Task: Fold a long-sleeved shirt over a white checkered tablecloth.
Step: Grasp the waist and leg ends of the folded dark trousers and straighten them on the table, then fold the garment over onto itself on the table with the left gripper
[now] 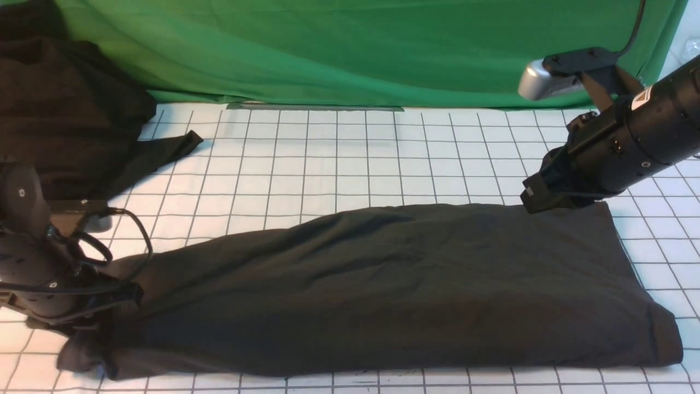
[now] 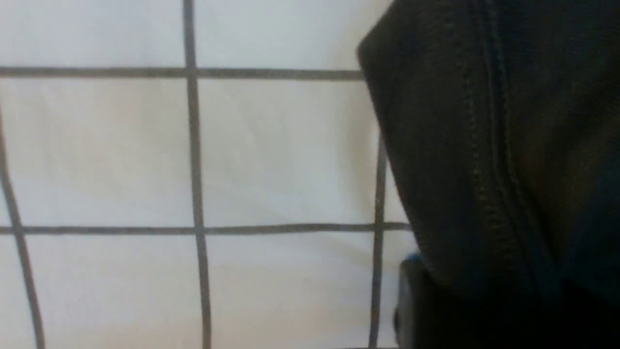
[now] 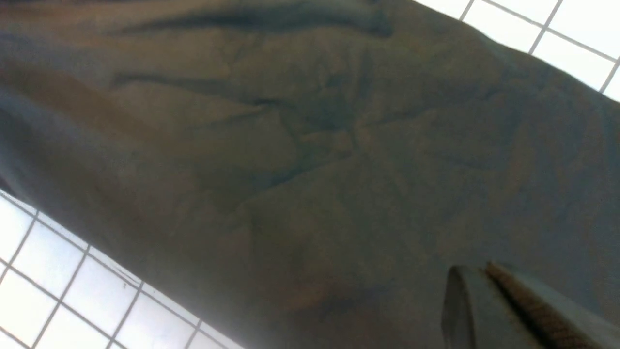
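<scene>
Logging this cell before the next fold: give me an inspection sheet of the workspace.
Surface: tablecloth, lying flat.
Job's things: shirt, folded into a long band across the near side.
Clutter: black cloth heap, far left.
Grippers: left gripper at shirt's left end, state unclear; right gripper shut, well above its right part.
Cables: cable loop by left gripper; second cable above right gripper.
Surroundings: green backdrop.

My work surface is covered by the white checkered tablecloth (image 1: 350,158), its thin grey grid running from the near edge to the far one. The long-sleeved shirt (image 1: 383,284) lies on it across the near half, a long dark band from left to right. At the far left a heap of black cloth (image 1: 65,120) rests on it, one strip reaching right, apart from the shirt.
</scene>
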### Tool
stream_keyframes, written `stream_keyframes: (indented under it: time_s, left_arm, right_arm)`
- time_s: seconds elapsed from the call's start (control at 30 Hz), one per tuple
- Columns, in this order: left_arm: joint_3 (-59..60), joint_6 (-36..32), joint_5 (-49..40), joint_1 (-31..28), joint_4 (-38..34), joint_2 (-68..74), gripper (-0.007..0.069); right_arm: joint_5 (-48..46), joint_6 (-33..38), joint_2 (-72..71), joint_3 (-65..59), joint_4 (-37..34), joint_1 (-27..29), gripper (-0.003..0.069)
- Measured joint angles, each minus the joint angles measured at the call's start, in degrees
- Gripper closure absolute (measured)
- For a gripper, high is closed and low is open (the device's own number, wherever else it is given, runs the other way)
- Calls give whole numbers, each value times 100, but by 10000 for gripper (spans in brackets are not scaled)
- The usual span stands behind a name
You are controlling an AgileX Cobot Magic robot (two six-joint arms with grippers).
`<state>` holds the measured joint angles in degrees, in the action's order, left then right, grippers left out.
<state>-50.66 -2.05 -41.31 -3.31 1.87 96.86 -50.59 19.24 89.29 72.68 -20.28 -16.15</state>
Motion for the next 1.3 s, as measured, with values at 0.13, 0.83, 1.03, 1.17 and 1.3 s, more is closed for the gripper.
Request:
stream_keyframes:
  time_s: [0.13,0.83,1.03,1.17,1.3]
  left_arm:
    - [-258,145,-672,29,565,-130,564]
    - [-3801,-209,-2811,1784,1240,-722,565]
    - [-4956,236,-2847,3048,729,246,565]
    - [-5718,572,-2853,3757,576,904,565]
    - [-6494,952,-2858,4387,353,1544,565]
  right_arm:
    - [0,0,0,0,-5,0,638]
    - [-145,85,0,0,115,119,637]
    - [-394,-72,0,0,448,823,621]
    - [-503,-156,0,0,511,1470,606]
    - [-563,-173,0,0,517,2100,594]
